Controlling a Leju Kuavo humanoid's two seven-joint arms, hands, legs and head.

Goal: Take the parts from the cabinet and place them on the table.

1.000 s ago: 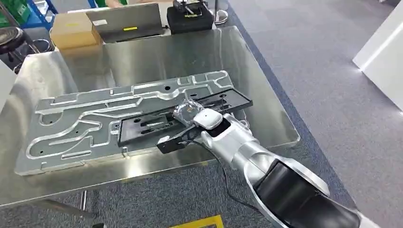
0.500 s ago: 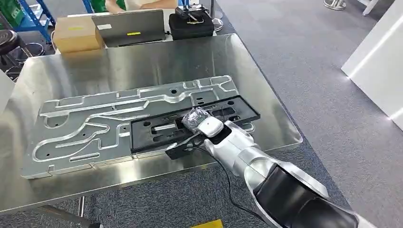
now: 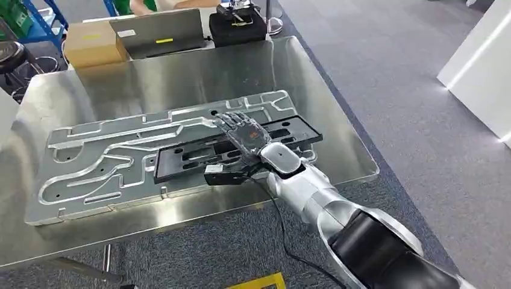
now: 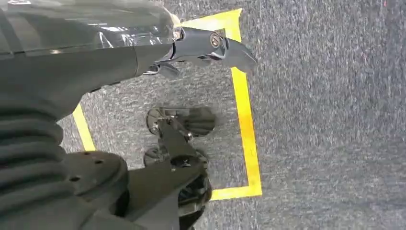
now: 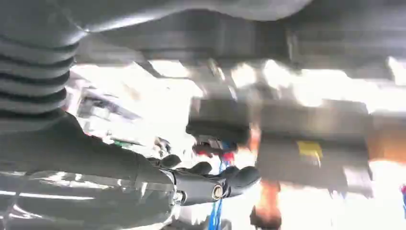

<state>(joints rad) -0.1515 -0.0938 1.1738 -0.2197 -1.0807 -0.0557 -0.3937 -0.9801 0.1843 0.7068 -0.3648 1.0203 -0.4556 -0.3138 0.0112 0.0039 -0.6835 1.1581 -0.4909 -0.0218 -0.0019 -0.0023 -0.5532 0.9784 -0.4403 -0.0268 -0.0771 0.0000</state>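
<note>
The steel table (image 3: 337, 156) carries a large machined aluminium plate (image 3: 108, 162), which reaches well beyond the fingertips. The black frame part (image 3: 181, 161) lies across that plate, directly under the right hand (image 3: 247, 137), whose fingers are spread flat and hold nothing. A careless withdrawal could snag the frame and drag it towards the table edge.

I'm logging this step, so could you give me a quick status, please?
Right hand open, flat over black part. Part lying on metal plate on table. Left hand hanging, empty. No obstructions.
</note>
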